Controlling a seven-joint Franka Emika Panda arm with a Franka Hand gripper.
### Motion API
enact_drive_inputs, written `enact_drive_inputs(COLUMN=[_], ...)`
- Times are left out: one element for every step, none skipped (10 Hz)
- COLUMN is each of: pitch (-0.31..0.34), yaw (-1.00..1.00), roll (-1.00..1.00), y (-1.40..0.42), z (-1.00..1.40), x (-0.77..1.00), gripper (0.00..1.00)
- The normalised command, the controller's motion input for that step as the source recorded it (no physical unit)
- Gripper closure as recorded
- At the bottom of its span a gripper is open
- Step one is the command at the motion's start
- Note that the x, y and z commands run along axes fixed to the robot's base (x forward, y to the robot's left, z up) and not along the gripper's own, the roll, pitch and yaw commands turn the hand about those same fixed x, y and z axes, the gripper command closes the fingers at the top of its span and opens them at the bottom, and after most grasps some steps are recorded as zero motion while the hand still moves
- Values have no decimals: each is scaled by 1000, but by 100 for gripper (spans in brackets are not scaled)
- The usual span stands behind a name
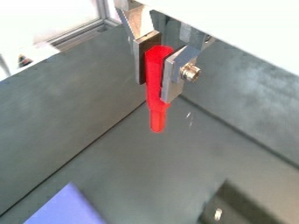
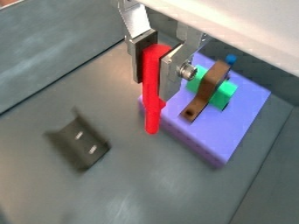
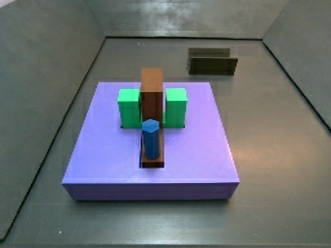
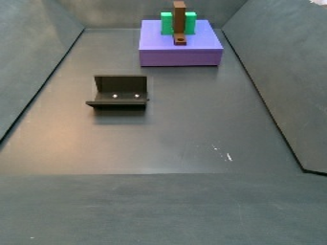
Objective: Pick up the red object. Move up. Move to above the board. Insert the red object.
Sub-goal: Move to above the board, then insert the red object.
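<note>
We see the gripper point(image 2: 156, 63) clenched on the red stick point(image 2: 151, 87), which hangs upright above the floor, the purple board point(image 2: 222, 131) beside it.

Even, soft overhead light, faint glare seen on the grey floor point(image 4: 192, 144) near the fixture point(image 4: 120, 93), gripper point(image 1: 160, 63) close and slightly blurred in both wrist views, side views sharper, shadows weak.
</note>
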Motion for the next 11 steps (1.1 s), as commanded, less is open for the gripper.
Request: enact_drive_inputs(pitch=[68, 80, 115, 142, 171, 175, 162, -4, -104, -187, -166], yaw=[6, 4, 10, 7, 6, 8, 7, 0, 0, -66, -206], roll=[-13, -33, 12, -3, 14, 25, 39, 0, -9, -37, -60], y=[-1400, -1400, -1400, -1400, -1400, -697, -211, -9, 0, 177, 383], z=[164, 164, 165, 170, 184, 98, 42, -117, -480, -774, -763], x=[157, 166, 191, 226, 287, 190, 125, 0, 0, 0, -43], gripper=[100, 100, 100, 100, 100, 100, 100, 100, 100, 100, 100])
